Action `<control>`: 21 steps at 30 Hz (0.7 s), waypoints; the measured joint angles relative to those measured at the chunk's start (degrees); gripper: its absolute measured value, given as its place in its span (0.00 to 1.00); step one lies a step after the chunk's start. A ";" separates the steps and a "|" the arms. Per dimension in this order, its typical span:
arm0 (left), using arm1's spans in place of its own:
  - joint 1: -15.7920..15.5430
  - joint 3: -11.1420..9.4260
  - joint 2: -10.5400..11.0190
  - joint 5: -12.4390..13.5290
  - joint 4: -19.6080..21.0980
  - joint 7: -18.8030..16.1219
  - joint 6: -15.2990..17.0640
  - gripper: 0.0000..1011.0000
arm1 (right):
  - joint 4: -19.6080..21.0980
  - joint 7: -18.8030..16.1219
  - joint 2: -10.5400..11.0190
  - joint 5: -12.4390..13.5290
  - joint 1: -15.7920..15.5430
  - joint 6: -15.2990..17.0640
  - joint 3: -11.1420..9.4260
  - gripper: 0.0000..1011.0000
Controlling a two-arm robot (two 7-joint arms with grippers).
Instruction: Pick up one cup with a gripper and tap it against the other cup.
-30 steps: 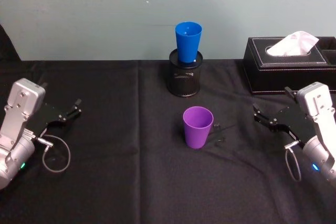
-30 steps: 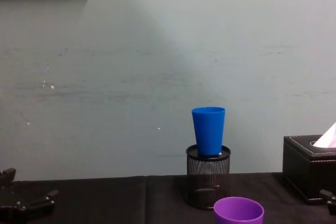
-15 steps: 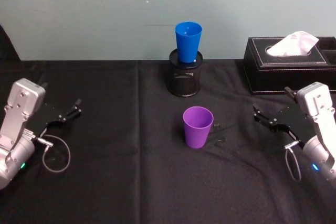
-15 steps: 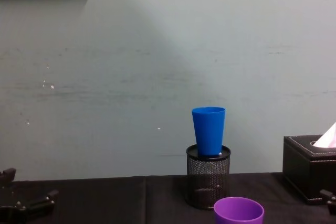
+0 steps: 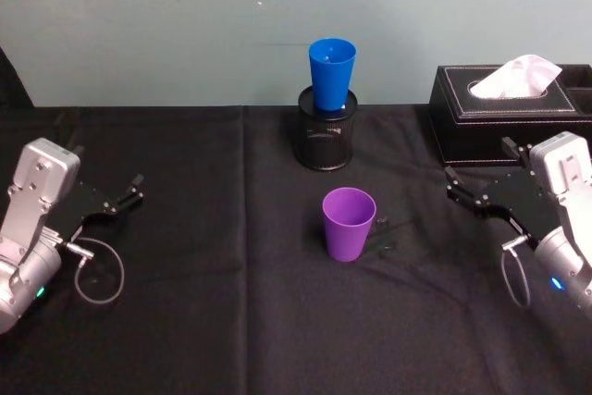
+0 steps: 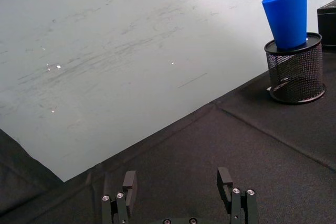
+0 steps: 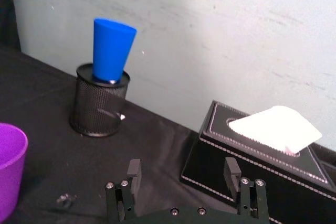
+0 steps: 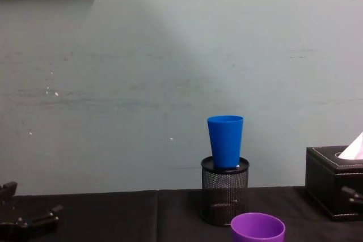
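From the head: leaving broad bare table (image 5: 213,302) open in front of the mesh pen holder (image 5: 324,141) and to its left. Seating the blue cup (image 5: 331,73) upright on top of the upturned pen holder, close to the wall (image 5: 166,25). Standing the purple cup (image 5: 349,224) upright in front of the pen holder, apart from it, with nothing between the two. Holding the left gripper (image 5: 129,193) far left of the pen holder and nearer the robot, and the right gripper (image 5: 455,190) far to its right, both well apart from the purple cup. Crowding the side right of the pen holder with a tissue box (image 5: 504,122), just behind the right gripper. Showing a small dark bit (image 5: 387,245) just beside the purple cup, too small to identify.

From the left wrist: spreading both fingers (image 6: 129,182) wide, gripping nothing, over bare cloth toward the pen holder.

From the right wrist: spreading the fingers (image 7: 134,170) wide too, gripping nothing, with the tissue box close ahead and the purple cup cut off at the frame's edge.

From the chest: cutting off the purple cup below its rim, in front of the pen holder, and clipping the tissue box right of it.
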State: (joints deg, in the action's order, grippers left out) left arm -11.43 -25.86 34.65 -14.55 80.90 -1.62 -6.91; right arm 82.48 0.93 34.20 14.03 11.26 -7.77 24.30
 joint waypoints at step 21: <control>0.00 0.00 0.00 0.00 0.00 0.00 0.00 0.99 | 8.04 -18.05 3.95 11.39 -9.75 -3.73 -3.42 0.99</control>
State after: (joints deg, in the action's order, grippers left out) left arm -11.43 -25.86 34.65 -14.55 80.90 -1.62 -6.91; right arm 90.52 -17.11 38.15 25.42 1.50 -11.50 20.88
